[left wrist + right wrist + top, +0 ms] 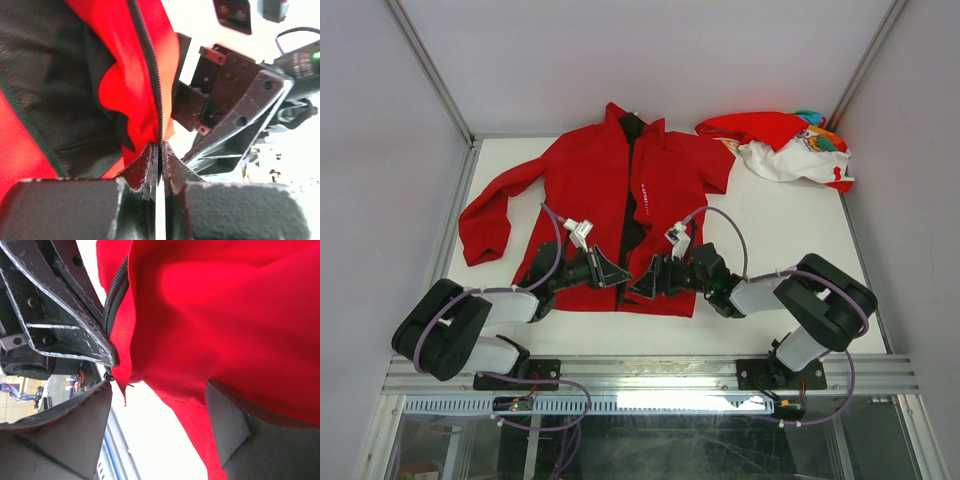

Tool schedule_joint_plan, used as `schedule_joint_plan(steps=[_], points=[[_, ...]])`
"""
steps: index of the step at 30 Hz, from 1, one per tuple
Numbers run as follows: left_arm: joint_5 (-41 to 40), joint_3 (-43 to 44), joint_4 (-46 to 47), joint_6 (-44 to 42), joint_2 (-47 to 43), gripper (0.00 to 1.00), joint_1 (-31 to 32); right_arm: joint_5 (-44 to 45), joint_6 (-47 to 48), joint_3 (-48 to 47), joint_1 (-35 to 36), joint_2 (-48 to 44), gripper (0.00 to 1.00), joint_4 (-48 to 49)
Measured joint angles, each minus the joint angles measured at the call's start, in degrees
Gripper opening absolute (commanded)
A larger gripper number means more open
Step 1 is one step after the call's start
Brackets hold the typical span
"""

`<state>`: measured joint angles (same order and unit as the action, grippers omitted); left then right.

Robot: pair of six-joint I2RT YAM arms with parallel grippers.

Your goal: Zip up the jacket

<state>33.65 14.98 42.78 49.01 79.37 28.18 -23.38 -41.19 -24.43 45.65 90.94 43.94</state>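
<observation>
The red jacket (pixel 600 190) lies flat on the white table, collar at the far side, front open with the black lining showing. My left gripper (pixel 617 273) is at the near hem. In the left wrist view it (pixel 160 160) is shut on the bottom end of the black zipper teeth (pixel 150 65) of one front panel. My right gripper (pixel 642 282) is just right of it at the hem. In the right wrist view it (pixel 159 390) is open, with the other panel's red hem (pixel 210 330) hanging between the jaws and its zipper edge (pixel 114 300) beside the left one.
A smaller red-and-white garment with colourful print (pixel 785 145) lies bunched at the far right corner. The two grippers nearly touch: the right one fills the left wrist view's right side (pixel 235 110), and the left one the right wrist view's upper left (pixel 55 305). The table's near edge rail (pixel 650 372) is close behind.
</observation>
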Motion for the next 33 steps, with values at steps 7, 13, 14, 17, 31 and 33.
schedule_joint_plan(steps=[7,13,14,17,31,33], points=[[1.38,0.00,4.07,5.40,-5.77,0.00,0.44,0.17,-1.77,2.23,1.05,-3.67,0.79,5.44],[1.31,0.00,4.55,7.30,-8.85,0.00,1.14,-0.04,-1.95,3.37,1.16,-7.43,0.68,8.55],[1.31,0.00,4.72,7.50,-9.01,0.00,1.14,-0.11,-1.88,3.48,1.16,-8.07,0.66,8.98],[1.14,0.00,4.85,8.15,-9.03,0.00,1.33,-0.61,-1.70,3.50,1.16,-9.64,0.59,9.99],[0.92,-0.02,8.74,12.96,-8.87,0.00,2.29,-3.28,-1.16,3.50,1.44,-8.74,0.34,14.47],[0.92,-0.02,9.27,13.20,-8.68,0.00,2.67,-3.52,-1.03,3.50,1.44,-8.52,0.21,14.84]])
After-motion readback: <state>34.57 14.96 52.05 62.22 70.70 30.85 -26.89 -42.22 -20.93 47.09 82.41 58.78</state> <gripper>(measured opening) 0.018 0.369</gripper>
